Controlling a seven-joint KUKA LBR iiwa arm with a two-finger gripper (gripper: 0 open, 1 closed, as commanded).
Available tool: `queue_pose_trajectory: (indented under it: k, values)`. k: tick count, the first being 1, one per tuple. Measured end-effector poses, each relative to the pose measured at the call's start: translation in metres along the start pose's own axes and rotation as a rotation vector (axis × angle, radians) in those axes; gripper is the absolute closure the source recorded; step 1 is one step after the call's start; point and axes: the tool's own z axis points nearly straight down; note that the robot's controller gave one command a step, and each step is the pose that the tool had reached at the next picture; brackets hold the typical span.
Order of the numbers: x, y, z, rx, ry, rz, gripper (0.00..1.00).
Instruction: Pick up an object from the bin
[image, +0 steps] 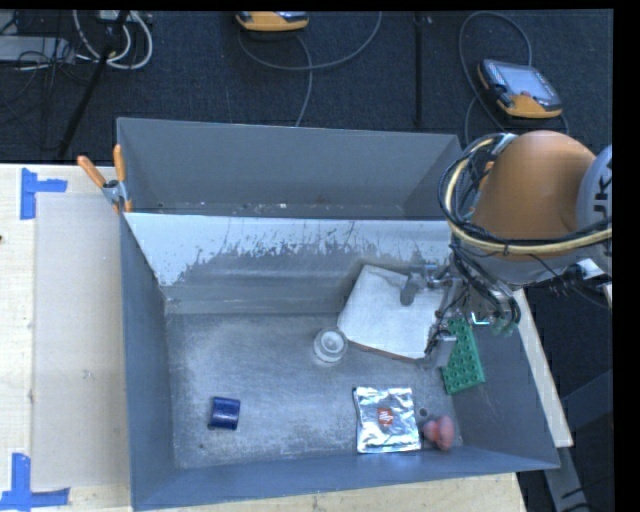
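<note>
My gripper (443, 312) hangs under the arm's wrist at the right side of the bin, over the right edge of a flat white pad (382, 310) that lies tilted against the back slope. A green studded plate (462, 358) sits just below and right of the gripper, leaning on the right wall; whether it touches the gripper I cannot tell. A small clear round cap (328, 346) lies left of the pad's lower corner.
A crumpled silver foil packet (386, 420) with a red mark lies near the front right, with a small pink lump (438, 431) beside it. A blue cylinder (224, 412) rests at the front left. The arm's orange cover and cables hang over the right rim.
</note>
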Motion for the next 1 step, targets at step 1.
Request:
queue_pose_trajectory:
  k: [1]
  values:
    - [0.0080,0.0092,0.1298,0.000,-0.001,-0.365,0.00]
